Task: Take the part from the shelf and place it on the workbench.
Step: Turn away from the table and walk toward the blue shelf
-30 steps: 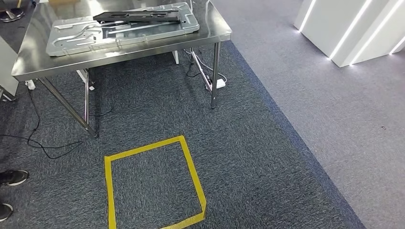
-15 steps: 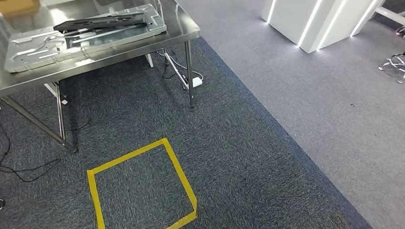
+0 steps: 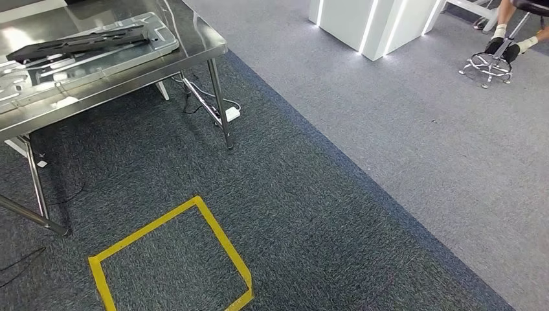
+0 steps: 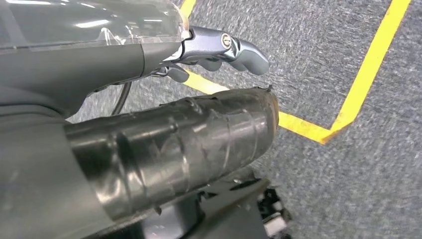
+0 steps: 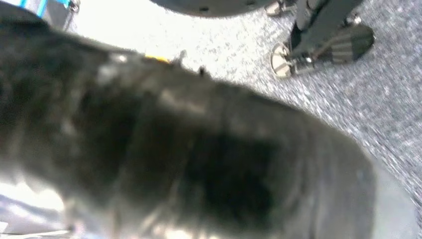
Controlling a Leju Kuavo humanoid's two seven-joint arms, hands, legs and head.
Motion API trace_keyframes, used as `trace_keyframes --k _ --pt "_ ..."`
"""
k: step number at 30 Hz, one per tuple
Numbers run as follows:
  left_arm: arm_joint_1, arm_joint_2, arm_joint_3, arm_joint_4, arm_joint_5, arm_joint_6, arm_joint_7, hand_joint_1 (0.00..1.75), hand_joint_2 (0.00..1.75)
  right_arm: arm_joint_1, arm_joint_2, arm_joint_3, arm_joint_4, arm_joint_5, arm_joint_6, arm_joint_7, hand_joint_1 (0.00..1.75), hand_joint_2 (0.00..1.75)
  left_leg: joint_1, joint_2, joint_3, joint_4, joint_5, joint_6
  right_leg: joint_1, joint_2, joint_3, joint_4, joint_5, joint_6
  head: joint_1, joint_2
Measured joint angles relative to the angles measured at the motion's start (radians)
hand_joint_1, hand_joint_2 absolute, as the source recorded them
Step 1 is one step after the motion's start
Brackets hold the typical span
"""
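The steel workbench (image 3: 197,40) stands at the upper left of the head view. On it lies a silver pressed-metal panel (image 3: 97,61) with a long black part (image 3: 78,44) resting across it. In the left wrist view my left hand (image 4: 164,134) hangs above the carpet; its tape-wrapped thumb and its fingers (image 4: 224,47) are apart, with nothing between them. My right hand (image 5: 199,159) is a dark blur close to the right wrist camera, so how its fingers lie is unclear.
A yellow tape square (image 3: 213,227) marks the dark carpet in front of the bench, and its corner (image 4: 358,84) lies below my left hand. A power strip (image 3: 230,115) and cables lie under the bench. A white lit block (image 3: 369,23) and a seated person's feet (image 3: 498,45) are far right.
The camera has turned to the right: bench and tape square have slid left in the picture, and the seated person's feet have come into view.
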State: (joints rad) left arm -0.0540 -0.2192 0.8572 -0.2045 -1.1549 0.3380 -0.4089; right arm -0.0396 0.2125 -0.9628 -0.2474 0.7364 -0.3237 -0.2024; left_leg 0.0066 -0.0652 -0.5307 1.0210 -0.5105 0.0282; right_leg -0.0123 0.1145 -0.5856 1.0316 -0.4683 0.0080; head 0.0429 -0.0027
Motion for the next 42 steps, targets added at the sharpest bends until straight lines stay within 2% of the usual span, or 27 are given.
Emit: trace_keyframes --k 1,3,5,6,7,8,10,12,14,16,18,21,22,23,24,25,27,29,31,32,34,36,37,38,39,40,42 --pt "-0.001 0.0 0.0 0.0 0.0 0.0 0.001 0.0 0.0 0.002 0.0 0.0 0.0 0.0 0.0 0.001 0.0 0.0 0.001 0.01 0.002 -0.005 0.004 0.005 -0.002 0.003 -0.002 0.0 0.001 0.006 0.0 0.0" --pt "-0.001 0.0 0.0 0.0 0.0 0.0 0.001 0.0 0.0 0.004 0.0 0.0 0.001 0.001 -0.001 0.003 0.0 0.0 0.004 0.035 0.008 -0.019 0.015 0.019 0.0 -0.032 -0.02 0.037 -0.026 0.014 0.002 0.0" --pt "0.001 0.0 0.0 0.0 0.0 0.0 0.001 0.0 0.0 0.003 0.0 0.0 0.001 0.002 -0.001 0.003 0.0 0.0 0.001 0.062 0.008 -0.026 0.019 0.029 0.001 -0.084 -0.07 0.145 -0.09 0.019 0.005 0.0" --pt "0.003 0.0 0.0 0.0 0.0 0.0 0.001 0.0 0.0 0.002 0.0 0.0 0.001 0.002 -0.001 0.004 0.0 0.0 -0.001 0.076 0.007 -0.025 0.018 0.03 0.0 -0.096 -0.1 0.208 -0.117 0.022 0.005 0.0" --pt "0.004 0.0 0.0 0.0 0.0 0.0 0.001 0.0 0.0 0.002 0.0 0.0 0.001 0.002 -0.001 0.004 0.0 0.0 -0.003 0.09 0.007 -0.024 0.017 0.031 -0.003 -0.102 -0.12 0.251 -0.13 0.025 0.005 0.0" --pt "0.004 0.0 0.0 0.0 0.0 0.0 0.001 0.0 0.0 0.003 0.0 0.0 0.001 0.002 -0.001 0.004 0.0 0.0 -0.004 0.104 0.007 -0.024 0.015 0.03 -0.005 -0.106 -0.123 0.261 -0.124 0.028 0.005 0.0" --pt "0.002 0.0 0.0 0.0 0.0 0.0 0.001 0.0 0.0 0.005 0.0 0.0 0.001 0.002 -0.001 0.004 0.0 0.0 -0.004 0.125 0.01 -0.021 0.011 0.027 -0.008 -0.122 -0.07 0.17 -0.068 0.03 0.005 0.0" --pt "0.001 0.0 0.0 0.0 0.0 0.0 0.001 0.0 0.0 0.004 0.0 0.0 0.001 0.002 -0.001 0.004 0.0 0.0 -0.007 0.142 0.014 -0.017 0.003 0.018 -0.005 -0.16 -0.001 0.041 -0.024 0.023 0.005 0.0" --pt "0.0 0.0 0.0 0.0 0.0 0.0 0.002 0.0 0.0 0.002 0.0 0.0 0.001 0.003 -0.001 0.006 0.0 0.0 -0.01 0.156 0.018 -0.014 -0.002 0.007 0.002 -0.177 0.021 -0.005 -0.017 0.013 0.004 0.0" --pt "-0.002 0.0 0.001 0.0 0.0 0.0 0.002 0.0 0.0 0.003 0.0 0.0 0.001 0.006 -0.002 0.01 0.0 0.0 -0.009 0.166 0.022 -0.014 -0.006 -0.003 0.002 -0.158 0.02 -0.008 -0.012 0.003 0.004 0.0" --pt "-0.004 -0.001 0.001 0.0 0.0 0.0 0.002 0.0 0.0 0.003 0.0 0.0 0.001 0.009 -0.003 0.014 0.0 0.0 -0.005 0.139 0.013 0.016 -0.032 -0.013 -0.003 -0.14 0.021 -0.016 -0.005 -0.009 0.003 0.0" --pt "-0.001 -0.001 0.002 0.0 0.0 0.0 0.002 0.0 0.0 0.001 0.0 0.0 0.001 0.012 -0.004 0.018 0.0 0.0 0.002 0.081 -0.063 0.188 -0.126 -0.021 -0.002 -0.112 0.019 -0.019 0.0 -0.022 0.002 0.0" --pt "0.001 -0.001 0.004 0.0 0.001 0.0 0.002 0.0 0.0 0.001 0.0 0.0 0.001 0.013 -0.004 0.019 0.0 0.0 0.002 0.076 -0.089 0.243 -0.143 -0.022 -0.001 -0.1 0.018 -0.018 0.001 -0.022 0.002 0.0" --pt "0.002 -0.001 0.005 0.0 0.001 0.0 0.002 0.0 0.0 0.001 0.0 0.0 0.001 0.013 -0.004 0.021 0.0 0.0 0.003 0.074 -0.102 0.266 -0.141 -0.023 -0.001 -0.088 0.017 -0.016 0.001 -0.022 0.002 0.0" --pt "0.003 0.0 0.006 0.0 0.001 0.0 0.002 0.0 0.0 0.002 0.0 0.0 0.001 0.013 -0.004 0.022 0.0 0.0 0.004 0.073 -0.099 0.254 -0.12 -0.022 -0.001 -0.076 0.017 -0.014 0.001 -0.022 0.002 0.0" --pt "0.003 0.0 0.007 0.0 0.001 0.0 0.002 0.0 0.0 0.003 0.0 0.0 0.001 0.013 -0.004 0.023 0.0 0.0 0.005 0.067 -0.078 0.204 -0.084 -0.021 -0.001 -0.063 0.017 -0.011 0.0 -0.021 0.002 0.0" --pt "0.003 0.0 0.008 0.0 0.001 0.0 0.002 0.0 0.0 0.001 0.001 0.0 0.001 0.013 0.0 0.023 0.0 0.0 0.008 0.029 -0.023 0.073 -0.022 -0.017 -0.001 -0.04 0.013 -0.003 -0.002 -0.015 0.002 0.0" --pt "0.001 0.0 0.01 0.0 0.0 -0.001 0.002 0.0 0.0 -0.001 0.002 0.0 0.001 0.012 0.01 0.023 0.0 0.0 0.008 0.002 0.0 0.01 -0.004 -0.011 0.0 -0.021 0.007 0.001 0.0 -0.003 0.003 0.0" --pt "-0.001 0.0 0.01 0.0 -0.002 -0.001 0.003 0.0 0.0 0.0 0.003 0.0 0.001 0.01 0.02 0.02 0.0 0.0 0.005 0.015 0.002 0.004 0.0 0.001 -0.002 -0.005 0.002 -0.003 0.005 0.012 0.003 0.0" --pt "-0.003 0.0 0.01 0.0 -0.002 -0.002 0.003 0.0 0.0 0.001 0.003 0.0 0.001 0.008 0.023 0.017 0.0 0.0 0.005 0.025 0.004 -0.001 0.004 0.009 -0.003 -0.009 -0.001 0.0 0.003 0.017 0.003 0.0" --pt "-0.003 -0.001 0.011 0.0 -0.003 -0.002 0.002 0.0 0.0 0.0 0.004 -0.001 0.001 0.004 0.029 0.008 0.0 0.0 0.007 0.049 0.005 -0.012 0.014 0.025 -0.002 -0.048 -0.028 0.054 -0.034 0.024 0.005 0.0" --pt "-0.001 -0.001 0.011 0.0 -0.003 -0.003 0.002 0.0 0.0 -0.003 0.005 -0.001 0.001 0.003 0.033 -0.005 0.0 0.0 0.003 0.075 0.003 -0.015 0.016 0.031 -0.001 -0.092 -0.084 0.176 -0.102 0.027 0.007 0.0" --pt "0.001 -0.001 0.012 0.0 -0.003 -0.002 0.002 0.0 0.0 -0.004 0.005 -0.001 0.001 0.002 0.036 -0.012 0.0 0.0 0.001 0.089 0.002 -0.014 0.016 0.032 -0.002 -0.101 -0.111 0.235 -0.126 0.029 0.007 0.0" --pt "0.001 0.0 0.012 0.0 -0.003 -0.002 0.002 0.0 0.0 -0.004 0.005 -0.001 0.001 0.002 0.04 -0.019 0.0 0.0 0.0 0.102 0.002 -0.014 0.015 0.032 -0.002 -0.105 -0.124 0.266 -0.131 0.03 0.007 0.0" --pt "0.001 0.0 0.012 0.0 -0.003 -0.002 0.002 0.0 0.0 -0.004 0.005 -0.001 0.001 0.001 0.044 -0.024 0.0 0.0 -0.001 0.115 0.002 -0.014 0.013 0.032 -0.002 -0.109 -0.118 0.26 -0.117 0.03 0.007 0.0" --pt "0.0 0.0 0.012 0.0 -0.003 -0.002 0.002 0.0 0.0 -0.003 0.005 -0.002 0.001 0.001 0.047 -0.028 0.0 0.0 -0.002 0.126 0.004 -0.013 0.012 0.031 -0.002 -0.115 -0.093 0.216 -0.088 0.029 0.007 0.0" --pt "-0.001 0.0 0.013 0.0 -0.003 -0.001 0.001 0.0 0.0 -0.005 0.004 -0.003 0.001 0.0 0.049 -0.032 0.0 0.0 -0.005 0.144 0.01 -0.012 0.006 0.026 0.005 -0.151 -0.017 0.077 -0.03 0.02 0.007 0.0"
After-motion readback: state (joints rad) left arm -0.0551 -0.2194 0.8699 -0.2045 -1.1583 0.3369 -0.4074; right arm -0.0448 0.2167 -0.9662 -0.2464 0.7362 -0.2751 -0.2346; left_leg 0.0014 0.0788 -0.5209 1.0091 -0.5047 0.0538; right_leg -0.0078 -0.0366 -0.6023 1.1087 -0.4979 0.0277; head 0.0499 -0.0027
